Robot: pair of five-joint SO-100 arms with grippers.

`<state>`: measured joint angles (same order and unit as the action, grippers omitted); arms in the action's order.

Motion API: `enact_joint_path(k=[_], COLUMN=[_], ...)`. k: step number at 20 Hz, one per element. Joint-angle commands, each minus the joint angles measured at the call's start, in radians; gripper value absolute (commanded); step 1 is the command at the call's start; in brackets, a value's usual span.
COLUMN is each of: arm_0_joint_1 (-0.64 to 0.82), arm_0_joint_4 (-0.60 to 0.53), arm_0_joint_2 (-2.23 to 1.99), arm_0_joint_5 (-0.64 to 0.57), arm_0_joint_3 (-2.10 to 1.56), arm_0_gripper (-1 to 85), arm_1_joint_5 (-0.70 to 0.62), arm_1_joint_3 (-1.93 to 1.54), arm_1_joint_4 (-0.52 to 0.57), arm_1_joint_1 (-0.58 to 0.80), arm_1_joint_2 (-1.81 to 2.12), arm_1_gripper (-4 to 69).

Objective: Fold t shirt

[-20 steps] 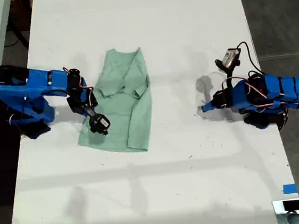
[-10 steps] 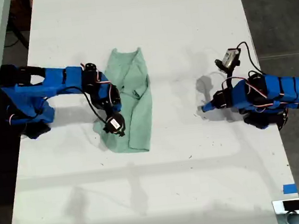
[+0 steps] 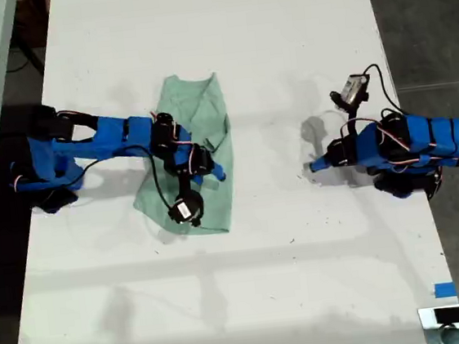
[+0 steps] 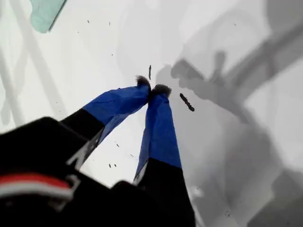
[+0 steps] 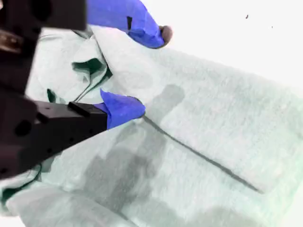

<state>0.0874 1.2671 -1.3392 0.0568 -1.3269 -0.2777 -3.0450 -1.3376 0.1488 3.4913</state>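
Note:
The pale mint-green t shirt [image 3: 204, 115] lies wrinkled and partly folded lengthwise on the white table [image 3: 282, 51], left of centre in the exterior view. My second gripper [image 3: 216, 172] reaches over its middle from the exterior view's left. In the second wrist view its blue fingertips [image 5: 137, 108] stand apart just above the t shirt [image 5: 213, 118], so my second gripper [image 5: 150, 70] is open, with a fabric ridge running under it. My first gripper [image 4: 151, 88] is shut on nothing over bare table; a corner of the t shirt [image 4: 45, 12] shows far off. In the exterior view my first gripper [image 3: 316, 164] rests at the right.
A small camera on a cable [image 3: 354, 88] rises from the arm on the exterior view's right. Blue tape marks [image 3: 444, 290] sit near the table's right edge in that view. The table's side edges drop to dark floor [image 3: 427, 20].
My second arm has swept toward the exterior view's right across the t shirt, drawing the shirt's left side over its middle. My first arm has stayed still.

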Motion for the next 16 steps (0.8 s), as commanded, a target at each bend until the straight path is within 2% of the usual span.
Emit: enact_joint_path(k=[1, 3, 4, 5, 6, 7, 8, 11, 16], arm_0_joint_1=[-0.018, -0.005, 0.015, 0.041, 0.061, 0.071, 0.08, 0.13, 0.147], arm_0_joint_4=[0.032, 0.163, 0.23, 0.258, 0.256, 0.259, 0.253, 0.187, -0.08], arm_0_joint_2=[-0.077, -0.14, -0.189, -0.259, -0.356, -0.456, -0.568, -0.876, -1.252], arm_0_joint_5=[-0.005, 0.037, 0.066, 0.08, 0.091, 0.117, 0.135, 0.152, 0.163], arm_0_joint_3=[0.061, 0.043, -0.005, -0.095, -0.202, -0.29, -0.383, -0.709, -1.207], arm_0_gripper=[16.8, 1.9, -0.2, 1.1, 15.7, 22.9, 23.9, 23.6, 19.1], arm_1_joint_5=[-0.008, -0.008, -0.009, -0.009, -0.009, -0.009, -0.009, -0.011, -0.009], arm_1_joint_3=[-0.06, -0.06, -0.06, -0.06, -0.06, -0.06, -0.06, -0.06, -0.06], arm_1_joint_4=[-0.005, -0.005, -0.005, -0.005, -0.005, -0.005, -0.005, -0.005, -0.005], arm_1_joint_1=[-0.008, -0.008, -0.008, -0.008, -0.009, -0.009, -0.009, -0.006, -0.006], arm_1_joint_2=[0.011, 0.011, 0.011, 0.011, 0.011, 0.011, 0.011, 0.011, 0.011], arm_1_gripper=[2.4, 2.4, 2.4, 2.4, 2.4, 2.4, 2.4, 2.4, 2.4])
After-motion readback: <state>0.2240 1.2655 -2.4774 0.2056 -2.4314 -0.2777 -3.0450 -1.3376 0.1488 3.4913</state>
